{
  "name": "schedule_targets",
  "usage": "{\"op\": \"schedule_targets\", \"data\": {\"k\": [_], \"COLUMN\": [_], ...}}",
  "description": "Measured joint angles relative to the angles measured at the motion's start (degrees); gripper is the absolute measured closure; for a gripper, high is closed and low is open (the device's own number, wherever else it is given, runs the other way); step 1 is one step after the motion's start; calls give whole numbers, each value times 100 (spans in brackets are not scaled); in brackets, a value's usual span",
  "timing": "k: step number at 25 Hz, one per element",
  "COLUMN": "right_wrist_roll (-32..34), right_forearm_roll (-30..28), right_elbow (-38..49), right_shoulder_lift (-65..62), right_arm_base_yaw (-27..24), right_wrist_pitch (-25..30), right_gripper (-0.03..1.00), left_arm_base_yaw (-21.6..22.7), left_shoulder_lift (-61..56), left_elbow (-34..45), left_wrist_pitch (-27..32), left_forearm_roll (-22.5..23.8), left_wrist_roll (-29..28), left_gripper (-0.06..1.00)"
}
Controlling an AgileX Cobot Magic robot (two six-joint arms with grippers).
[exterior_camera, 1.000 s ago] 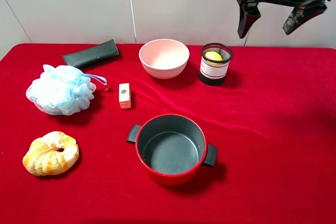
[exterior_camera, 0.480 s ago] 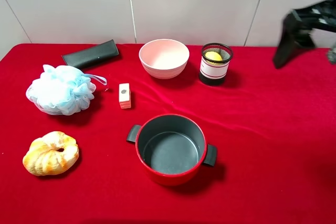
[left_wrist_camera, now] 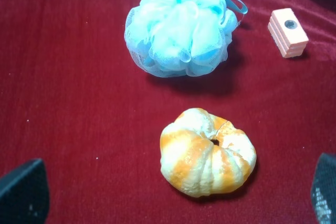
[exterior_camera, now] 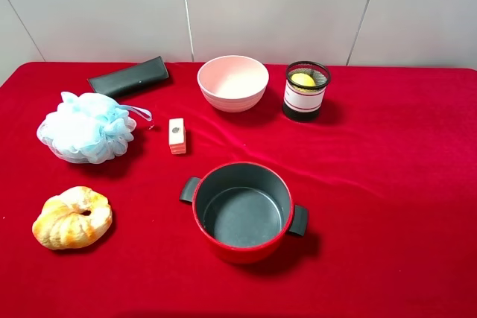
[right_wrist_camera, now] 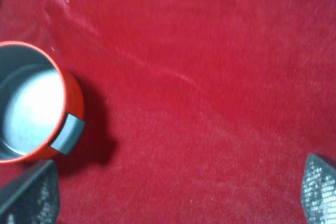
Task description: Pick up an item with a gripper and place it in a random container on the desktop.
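Note:
The yellow lemon-shaped item point(exterior_camera: 302, 78) lies inside the black wire-mesh cup point(exterior_camera: 305, 92) at the back of the red cloth desktop point(exterior_camera: 387, 154). Neither arm shows in the exterior high view. In the left wrist view my left gripper point(left_wrist_camera: 173, 195) is open, its fingertips point(left_wrist_camera: 23, 192) at the frame corners, above the croissant point(left_wrist_camera: 207, 151). In the right wrist view my right gripper point(right_wrist_camera: 178, 190) is open and empty over bare red cloth beside the red pot point(right_wrist_camera: 32, 106).
A pink bowl point(exterior_camera: 232, 82) stands left of the cup. A red pot with black handles point(exterior_camera: 244, 210) sits front centre. A blue bath puff point(exterior_camera: 86, 127), a small beige block point(exterior_camera: 177, 135), a dark case point(exterior_camera: 128, 76) and a croissant point(exterior_camera: 71, 217) lie on the left.
My right gripper, high to the right of the cup a second ago, swung right and left the exterior high view. The lemon stays in the cup.

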Motion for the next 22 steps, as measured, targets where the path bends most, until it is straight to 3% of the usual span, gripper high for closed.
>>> {"op": "schedule_targets", "data": {"k": [10,16,22], "right_wrist_roll": [0,-5,-5], "right_forearm_roll": [-136,-769,-1016], "right_elbow": [1122,1867,2244], "right_shoulder_lift": [-2560,-3635,-4116], "right_arm_base_yaw": [0,-7,-654], "right_wrist_pitch": [11,23,-255], "right_gripper": [27,27,27], "left_arm_base_yaw": [0,0,0], "left_shoulder_lift": [0,0,0], "left_elbow": [0,0,0], "left_wrist_pitch": [0,0,0], "left_forearm_roll": [0,0,0], "left_wrist_roll": [0,0,0], "left_gripper": [-5,-5,-5]}}
